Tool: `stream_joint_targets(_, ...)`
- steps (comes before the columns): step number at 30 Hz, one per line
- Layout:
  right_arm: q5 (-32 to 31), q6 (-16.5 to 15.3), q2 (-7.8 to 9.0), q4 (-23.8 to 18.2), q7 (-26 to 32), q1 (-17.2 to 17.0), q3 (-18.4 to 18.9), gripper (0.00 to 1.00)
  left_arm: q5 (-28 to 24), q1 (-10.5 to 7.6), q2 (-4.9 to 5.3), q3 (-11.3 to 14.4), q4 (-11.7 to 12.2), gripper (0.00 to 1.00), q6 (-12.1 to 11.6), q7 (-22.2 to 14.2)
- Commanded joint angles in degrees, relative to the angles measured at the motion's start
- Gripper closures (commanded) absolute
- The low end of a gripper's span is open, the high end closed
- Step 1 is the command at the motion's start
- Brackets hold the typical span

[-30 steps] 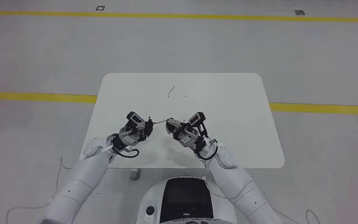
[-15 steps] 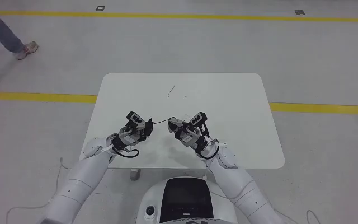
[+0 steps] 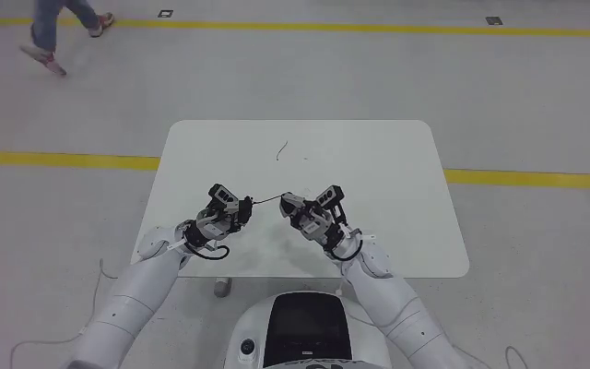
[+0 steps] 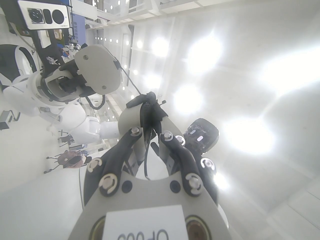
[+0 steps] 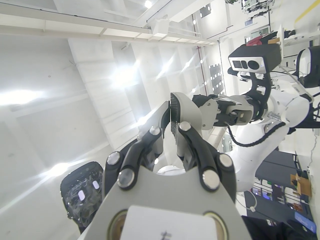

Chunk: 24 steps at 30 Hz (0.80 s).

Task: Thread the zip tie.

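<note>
Now left gripper [image 3: 243,205] clamping zip tie [image 3: 265,197] above table [image 3: 396,166]; tie's long axis running straight across to right gripper [image 3: 285,202], jaws pressing together, apparently pinching far end. Grippers facing each other, near.

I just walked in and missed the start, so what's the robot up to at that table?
The robot is handling a black zip tie above the near part of the white table. Its left tool is shut on one end. The thin strap runs across to the right tool, which is shut at the other end. The tie spans the gap between them, and no closed loop is visible yet. A second thin dark strip lies farther out on the table, with neither tool near it.
</note>
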Motion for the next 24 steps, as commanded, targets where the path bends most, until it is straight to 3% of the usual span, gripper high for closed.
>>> stream_joint_targets(1, 0.1, 0.0, 0.01, 0.2, -0.1, 0.0, 0.1, 1.00, 0.0, 0.00, 0.00, 0.0, 0.0, 1.00, 0.0, 0.0)
stream_joint_targets(24, 1.3, -0.2, -0.13, 3.1, -0.6, 1.1, 0.7, 1.00, 0.0, 0.00, 0.00, 0.0, 0.0, 1.00, 0.0, 0.0)
